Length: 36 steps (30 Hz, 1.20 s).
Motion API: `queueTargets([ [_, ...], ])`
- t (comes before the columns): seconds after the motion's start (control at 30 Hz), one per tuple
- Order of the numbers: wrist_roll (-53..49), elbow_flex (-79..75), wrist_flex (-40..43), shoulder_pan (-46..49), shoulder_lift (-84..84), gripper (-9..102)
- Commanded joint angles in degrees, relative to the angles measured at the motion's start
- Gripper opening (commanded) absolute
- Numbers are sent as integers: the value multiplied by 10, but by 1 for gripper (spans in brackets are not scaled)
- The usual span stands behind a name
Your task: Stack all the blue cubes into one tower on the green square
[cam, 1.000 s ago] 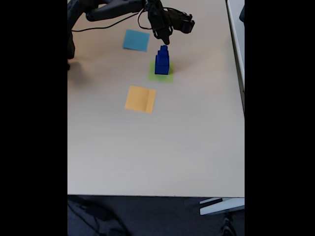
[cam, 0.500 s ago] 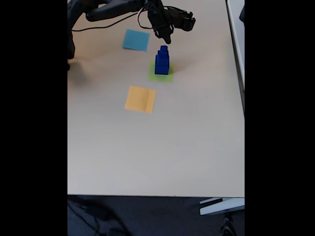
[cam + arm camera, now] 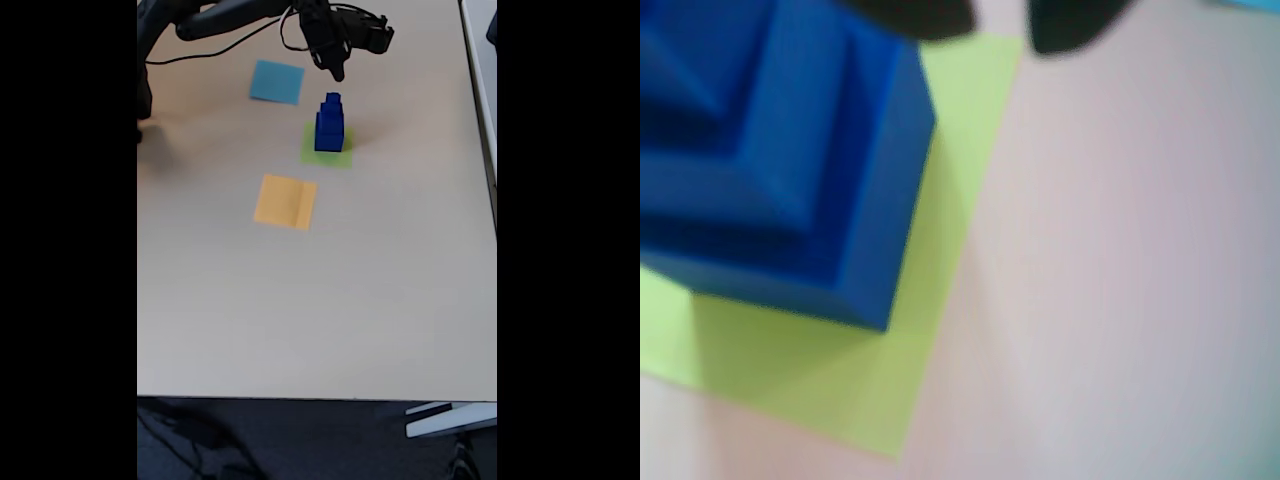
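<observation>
In the fixed view, a light-blue square [image 3: 277, 81] lies on the table [image 3: 320, 300] left of my gripper [image 3: 336, 72]. The blue cubes [image 3: 329, 124] stand stacked just below my fingertips (not touching), on the green square [image 3: 344, 156]. In the wrist view the tower [image 3: 780, 160] fills the left, and my dark fingertips [image 3: 1065, 25] sit apart above it, holding nothing.

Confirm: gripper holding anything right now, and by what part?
Nothing held. The gripper is above and clear of the blue cube tower, which stands free on the green square.
</observation>
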Motion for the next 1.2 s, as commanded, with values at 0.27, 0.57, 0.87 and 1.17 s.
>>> queueTargets([
  [0.27, -3, -50, 36, 8, -9, 0],
  [0.57, -5, -72, 35, 4, -23, 0],
  [0.87, -11, -125, 35, 7, -66, 0],
  [1.17, -7, -143, 35, 6, -84, 0],
])
